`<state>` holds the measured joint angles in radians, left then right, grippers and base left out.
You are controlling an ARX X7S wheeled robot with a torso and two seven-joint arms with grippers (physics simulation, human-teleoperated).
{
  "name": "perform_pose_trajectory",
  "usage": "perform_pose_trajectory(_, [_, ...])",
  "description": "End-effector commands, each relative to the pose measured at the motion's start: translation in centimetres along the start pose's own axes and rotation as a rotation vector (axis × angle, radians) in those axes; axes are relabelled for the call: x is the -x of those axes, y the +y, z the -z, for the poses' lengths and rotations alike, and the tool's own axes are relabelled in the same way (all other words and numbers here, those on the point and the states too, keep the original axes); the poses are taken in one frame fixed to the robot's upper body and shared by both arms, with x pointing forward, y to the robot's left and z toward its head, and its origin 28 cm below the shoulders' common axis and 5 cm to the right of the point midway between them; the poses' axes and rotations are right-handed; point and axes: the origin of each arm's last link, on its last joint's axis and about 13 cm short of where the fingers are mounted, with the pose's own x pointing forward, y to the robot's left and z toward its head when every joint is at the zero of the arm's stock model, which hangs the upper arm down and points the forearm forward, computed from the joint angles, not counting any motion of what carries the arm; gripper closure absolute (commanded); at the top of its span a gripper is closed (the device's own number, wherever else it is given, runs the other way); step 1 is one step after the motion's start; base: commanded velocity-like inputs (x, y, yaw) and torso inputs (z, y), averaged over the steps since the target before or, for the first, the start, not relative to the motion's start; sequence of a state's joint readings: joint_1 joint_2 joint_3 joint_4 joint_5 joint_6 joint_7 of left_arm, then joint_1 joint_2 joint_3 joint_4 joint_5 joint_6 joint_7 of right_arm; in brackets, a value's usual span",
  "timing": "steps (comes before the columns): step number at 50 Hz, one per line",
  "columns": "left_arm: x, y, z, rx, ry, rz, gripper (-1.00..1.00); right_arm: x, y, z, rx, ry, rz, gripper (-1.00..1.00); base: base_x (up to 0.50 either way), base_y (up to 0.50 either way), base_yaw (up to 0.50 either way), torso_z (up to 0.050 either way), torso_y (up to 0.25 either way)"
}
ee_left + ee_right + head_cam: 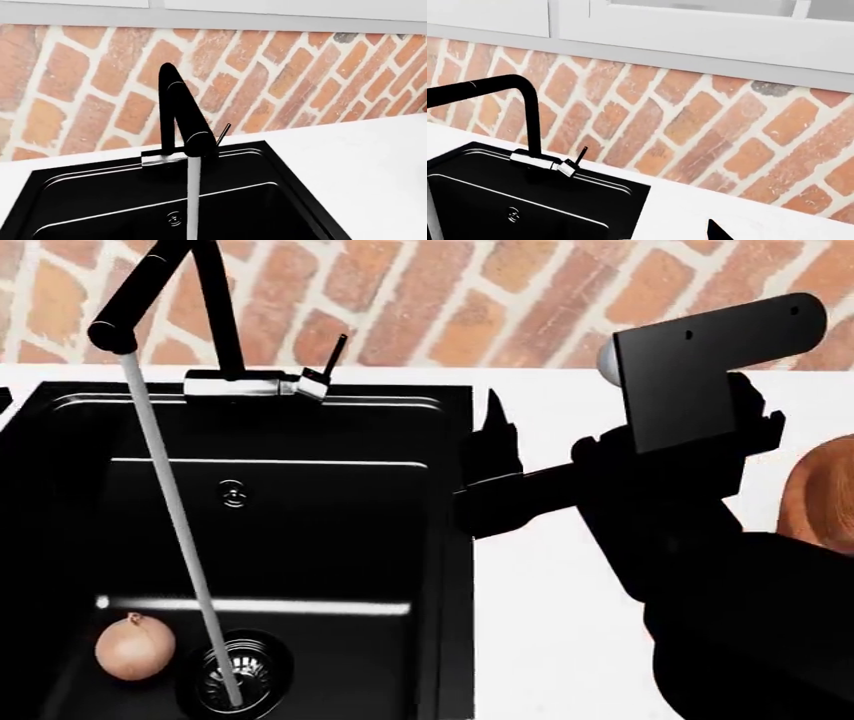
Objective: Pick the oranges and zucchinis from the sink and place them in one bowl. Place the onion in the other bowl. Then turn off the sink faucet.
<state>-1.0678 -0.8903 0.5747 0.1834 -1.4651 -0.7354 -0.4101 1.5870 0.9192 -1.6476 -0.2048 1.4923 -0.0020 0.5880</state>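
Water runs in a steady stream from the black sink faucet (pixel 160 290) (pixel 177 107) (pixel 500 87) down to the drain (pixel 240 675) of the black sink (pixel 441 540). The pale onion (pixel 134 645) lies on the sink floor just left of the drain. My right gripper (pixel 534 455) hovers over the white counter by the sink's right rim, its fingers apart and empty. Only one fingertip (pixel 716 231) shows in the right wrist view. A brown wooden bowl (pixel 821 490) peeks out behind the right arm. Oranges, zucchinis and the other bowl are out of view. The left gripper shows partly at the left edge of the head view.
The faucet's thin lever (pixel 327 365) stands beside its silver base (pixel 234 385). A brick wall (pixel 534 300) runs behind the counter. The right arm (pixel 721 570) covers much of the counter to the right of the sink.
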Motion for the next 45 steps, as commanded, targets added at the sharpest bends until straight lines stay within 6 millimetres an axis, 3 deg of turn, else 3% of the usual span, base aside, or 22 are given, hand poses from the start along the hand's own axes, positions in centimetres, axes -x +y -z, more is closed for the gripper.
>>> perform_pose_trajectory(1, [-0.1,-0.2,0.2,0.002,0.013,0.017,-1.0,0.2,-0.1,0.1,-0.008,0.0,0.012,-1.0,0.0,0.5,0.0,0.0,0.0])
perform_pose_trajectory(24, [-0.3,0.0,0.0,-0.007,0.001,-0.005,-1.0,0.6,-0.4,1.2,-0.039,-0.004,0.048,-1.0,0.01,0.1,0.0,0.0,0.0])
perform_pose_trajectory(45, [-0.1,-0.1,-0.1,0.007,0.001,0.005,-1.0,0.6,-0.3,1.0,-0.038,0.001,0.049,-1.0,0.14,0.32,0.0,0.0,0.0])
